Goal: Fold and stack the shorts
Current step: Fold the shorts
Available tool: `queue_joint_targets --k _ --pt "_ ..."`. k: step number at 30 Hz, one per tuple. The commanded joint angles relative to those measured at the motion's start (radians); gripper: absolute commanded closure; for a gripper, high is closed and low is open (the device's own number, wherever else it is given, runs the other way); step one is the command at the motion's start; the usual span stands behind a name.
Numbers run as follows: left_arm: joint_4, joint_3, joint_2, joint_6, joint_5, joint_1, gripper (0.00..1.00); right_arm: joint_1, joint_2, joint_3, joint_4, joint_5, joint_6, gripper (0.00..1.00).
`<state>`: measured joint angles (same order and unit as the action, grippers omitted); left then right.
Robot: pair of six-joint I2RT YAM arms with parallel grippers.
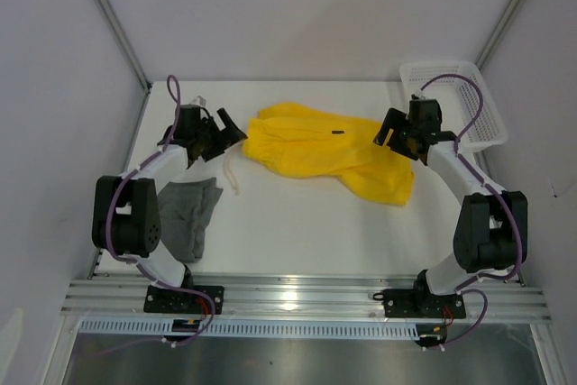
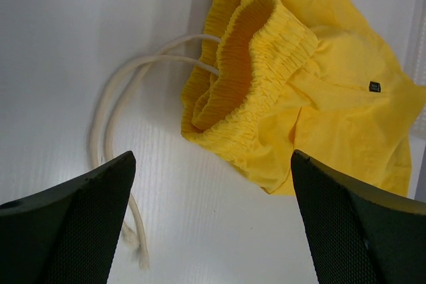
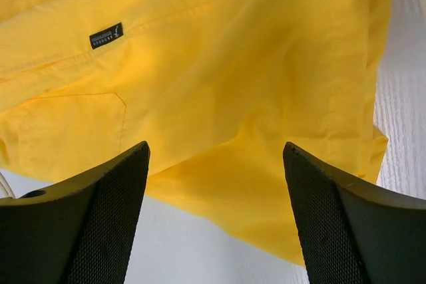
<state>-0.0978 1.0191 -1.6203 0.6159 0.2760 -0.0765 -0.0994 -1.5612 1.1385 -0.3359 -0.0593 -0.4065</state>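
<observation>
The yellow shorts (image 1: 325, 151) lie crumpled across the back middle of the table, with a small black tag (image 1: 336, 132) on top. My left gripper (image 1: 233, 132) is open at their left end, facing the elastic waistband (image 2: 266, 64) and the white drawstring (image 2: 106, 104), with nothing between its fingers. My right gripper (image 1: 388, 132) is open over the right leg of the yellow shorts (image 3: 233, 51), its fingers apart above the cloth's lower edge. The dark grey shorts (image 1: 189, 214) lie folded at the front left, beside the left arm.
A white mesh basket (image 1: 487, 110) stands at the back right corner, just behind the right wrist. The drawstring trails onto the table at the yellow shorts' left (image 1: 234, 169). Side walls enclose the white table (image 1: 297, 232).
</observation>
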Motion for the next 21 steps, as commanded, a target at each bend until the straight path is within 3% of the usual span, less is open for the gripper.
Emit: queue_joint_targets --k 1,6,9,14,21 --pt "0.064 0.073 -0.045 -0.080 0.011 -0.003 0.01 -0.006 -0.013 0.023 -0.020 -0.019 0.024 0.18" --pt "0.142 0.154 -0.087 -0.091 -0.014 -0.003 0.01 -0.017 -0.054 0.064 0.005 -0.057 0.043 0.19" --pt "0.002 0.298 -0.153 -0.042 -0.050 -0.002 0.01 -0.008 -0.149 0.247 -0.108 0.027 0.032 0.17" --pt "-0.228 0.481 -0.254 0.097 -0.046 -0.002 0.01 0.036 -0.359 0.492 -0.229 0.133 -0.122 0.15" --pt "-0.318 0.544 -0.314 0.266 0.011 -0.006 0.01 0.041 -0.586 0.820 -0.498 0.320 -0.379 0.19"
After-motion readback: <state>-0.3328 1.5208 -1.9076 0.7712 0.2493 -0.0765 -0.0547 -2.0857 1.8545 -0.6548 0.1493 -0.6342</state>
